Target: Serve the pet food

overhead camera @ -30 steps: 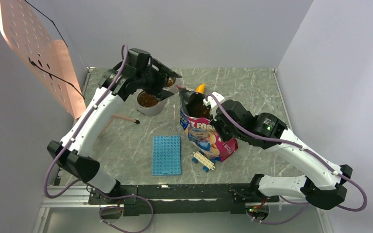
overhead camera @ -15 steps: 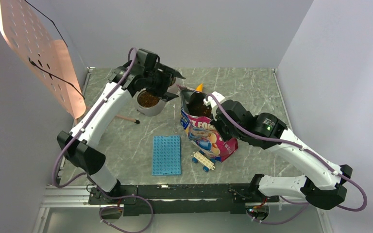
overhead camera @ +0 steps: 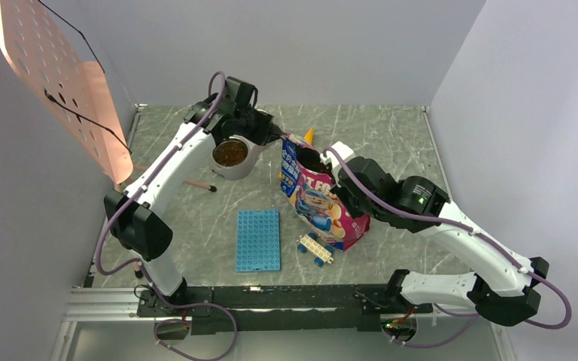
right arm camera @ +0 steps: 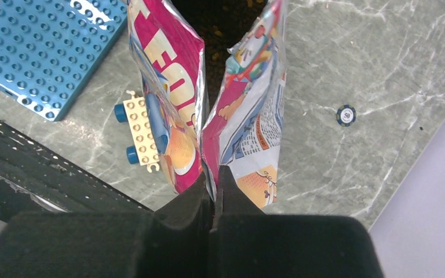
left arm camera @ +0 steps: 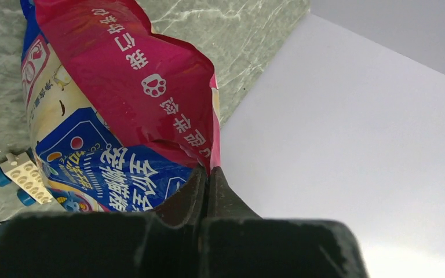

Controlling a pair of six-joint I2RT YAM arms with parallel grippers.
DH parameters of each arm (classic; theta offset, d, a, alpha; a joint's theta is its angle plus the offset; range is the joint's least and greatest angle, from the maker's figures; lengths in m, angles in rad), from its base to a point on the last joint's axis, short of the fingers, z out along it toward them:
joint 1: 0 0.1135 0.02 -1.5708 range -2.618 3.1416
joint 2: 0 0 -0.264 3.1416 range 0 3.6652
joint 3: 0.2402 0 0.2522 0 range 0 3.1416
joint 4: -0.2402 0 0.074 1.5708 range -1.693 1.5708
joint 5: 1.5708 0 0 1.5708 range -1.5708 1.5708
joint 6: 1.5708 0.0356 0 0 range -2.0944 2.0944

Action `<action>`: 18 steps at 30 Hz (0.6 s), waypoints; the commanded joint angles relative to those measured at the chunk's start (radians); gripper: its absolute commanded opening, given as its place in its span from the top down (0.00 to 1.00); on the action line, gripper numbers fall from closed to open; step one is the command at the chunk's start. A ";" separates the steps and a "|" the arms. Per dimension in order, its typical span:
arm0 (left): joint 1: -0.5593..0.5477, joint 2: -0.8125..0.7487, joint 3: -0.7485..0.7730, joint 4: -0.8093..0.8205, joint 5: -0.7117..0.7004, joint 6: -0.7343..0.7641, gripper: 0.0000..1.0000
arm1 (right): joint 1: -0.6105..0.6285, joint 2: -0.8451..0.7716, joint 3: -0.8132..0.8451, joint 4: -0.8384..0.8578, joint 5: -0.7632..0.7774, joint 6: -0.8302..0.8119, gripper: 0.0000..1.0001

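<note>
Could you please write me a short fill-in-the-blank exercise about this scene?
The left hand and the right hand are each shut on the glossy pink, white and blue ____.
The round steel bowl holds brown ____.
The flat studded plastic plate is ____.
The cream toy brick has blue ____.
Missing words: bag, kibble, blue, wheels.

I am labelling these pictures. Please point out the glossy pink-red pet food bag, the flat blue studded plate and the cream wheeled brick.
glossy pink-red pet food bag [overhead camera: 317, 204], top view, printed front.
flat blue studded plate [overhead camera: 258, 241], top view, its centre.
cream wheeled brick [right arm camera: 141, 130], right wrist view, studded top.
</note>
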 commanded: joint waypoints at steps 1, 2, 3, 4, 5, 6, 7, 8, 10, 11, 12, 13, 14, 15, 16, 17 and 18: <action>0.037 0.007 0.105 0.078 -0.021 0.020 1.00 | 0.004 -0.086 0.025 -0.067 0.103 -0.011 1.00; 0.041 0.020 0.136 0.042 -0.014 0.007 1.00 | 0.005 -0.097 0.023 -0.074 0.105 -0.010 1.00; 0.045 0.038 0.177 -0.014 -0.012 0.000 1.00 | 0.005 -0.108 0.019 -0.093 0.113 -0.010 1.00; 0.051 0.056 0.232 -0.064 -0.016 0.008 1.00 | 0.003 -0.132 0.011 -0.094 0.137 -0.006 1.00; 0.055 0.076 0.289 -0.119 -0.033 0.032 1.00 | 0.004 -0.159 0.019 -0.099 0.155 0.008 1.00; 0.058 0.094 0.341 -0.170 -0.050 0.044 1.00 | 0.003 -0.181 0.025 -0.096 0.175 0.014 1.00; 0.063 0.106 0.381 -0.213 -0.059 0.049 1.00 | 0.004 -0.196 0.032 -0.097 0.180 0.017 1.00; 0.070 0.112 0.399 -0.239 -0.060 0.049 1.00 | 0.004 -0.204 0.040 -0.097 0.179 0.023 1.00; 0.085 0.107 0.381 -0.245 -0.041 0.040 1.00 | 0.005 -0.222 0.034 -0.064 0.135 0.020 1.00; 0.088 0.103 0.366 -0.235 -0.026 0.032 1.00 | 0.004 -0.229 0.021 -0.041 0.107 0.007 1.00; 0.088 0.100 0.351 -0.225 -0.014 0.026 1.00 | 0.003 -0.230 0.010 -0.026 0.084 -0.004 1.00; 0.087 0.101 0.342 -0.217 0.003 0.022 1.00 | 0.004 -0.220 0.005 -0.019 0.069 -0.015 1.00; 0.083 0.102 0.338 -0.216 0.018 0.018 1.00 | 0.004 -0.203 0.007 -0.015 0.059 -0.025 1.00; 0.080 0.104 0.338 -0.221 0.028 0.012 1.00 | 0.004 -0.179 0.019 -0.012 0.054 -0.035 1.00; 0.076 0.104 0.335 -0.224 0.037 0.006 1.00 | 0.003 -0.151 0.034 -0.004 0.057 -0.045 0.99; 0.072 0.101 0.325 -0.223 0.045 0.000 1.00 | 0.004 -0.116 0.054 0.003 0.061 -0.057 0.90; 0.067 0.095 0.311 -0.215 0.052 -0.008 1.00 | 0.004 -0.081 0.078 0.012 0.066 -0.068 0.78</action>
